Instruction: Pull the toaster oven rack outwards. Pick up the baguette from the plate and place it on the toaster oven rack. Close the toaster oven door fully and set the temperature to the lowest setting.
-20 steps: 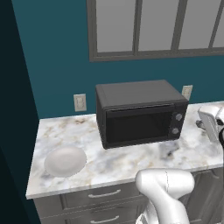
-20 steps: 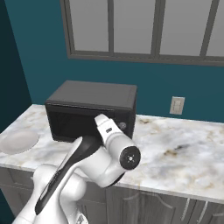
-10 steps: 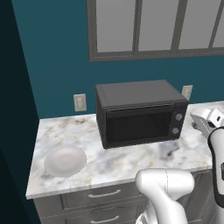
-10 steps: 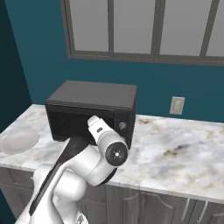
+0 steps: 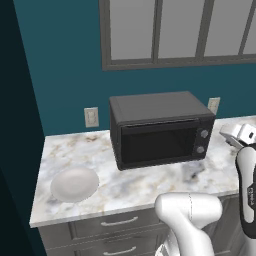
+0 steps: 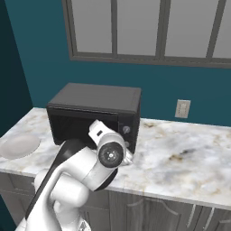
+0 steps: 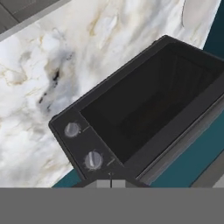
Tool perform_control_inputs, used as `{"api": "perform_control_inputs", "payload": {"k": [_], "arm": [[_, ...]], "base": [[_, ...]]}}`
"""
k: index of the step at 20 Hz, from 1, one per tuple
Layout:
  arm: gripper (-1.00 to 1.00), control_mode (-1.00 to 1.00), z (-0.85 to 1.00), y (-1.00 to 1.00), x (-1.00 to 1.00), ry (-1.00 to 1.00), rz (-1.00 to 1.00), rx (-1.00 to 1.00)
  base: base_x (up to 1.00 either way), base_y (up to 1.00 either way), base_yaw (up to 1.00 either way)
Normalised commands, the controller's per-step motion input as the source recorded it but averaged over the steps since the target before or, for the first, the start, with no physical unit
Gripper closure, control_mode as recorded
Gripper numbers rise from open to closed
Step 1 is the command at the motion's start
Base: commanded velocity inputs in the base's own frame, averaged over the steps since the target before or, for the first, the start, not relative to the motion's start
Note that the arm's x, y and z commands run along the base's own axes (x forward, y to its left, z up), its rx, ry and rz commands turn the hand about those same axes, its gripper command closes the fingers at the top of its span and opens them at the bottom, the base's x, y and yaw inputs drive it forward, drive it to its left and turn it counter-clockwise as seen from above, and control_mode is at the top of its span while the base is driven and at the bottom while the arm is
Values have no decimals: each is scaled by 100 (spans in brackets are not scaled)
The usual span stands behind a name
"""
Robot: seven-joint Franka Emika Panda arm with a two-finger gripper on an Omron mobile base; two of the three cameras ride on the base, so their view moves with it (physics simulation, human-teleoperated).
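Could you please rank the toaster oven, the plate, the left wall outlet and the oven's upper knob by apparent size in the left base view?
1. toaster oven
2. plate, which lies nearer the camera, so it may look somewhat enlarged
3. left wall outlet
4. upper knob

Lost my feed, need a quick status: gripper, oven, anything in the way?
Gripper state unreadable. Toaster oven door shut, two knobs facing hand camera. Plate left of oven. Nothing blocking the door.
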Motion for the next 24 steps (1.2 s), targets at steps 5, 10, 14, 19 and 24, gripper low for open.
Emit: {"api": "perform_control_inputs", "payload": {"k": [5, 10, 14, 19, 24], "arm": [[100, -100, -26, 0, 0, -4, -1, -8], [100, -100, -33, 1, 0, -4, 0, -9], [100, -100, -33, 9, 0, -10, 0, -15], [100, -100, -33, 18, 6, -9, 0, -20], [100, -100, -33, 24, 7, -17, 0, -19]], "base": [[0, 0, 0], [0, 0, 0], [0, 0, 0], [0, 0, 0], [0, 0, 0]]}}
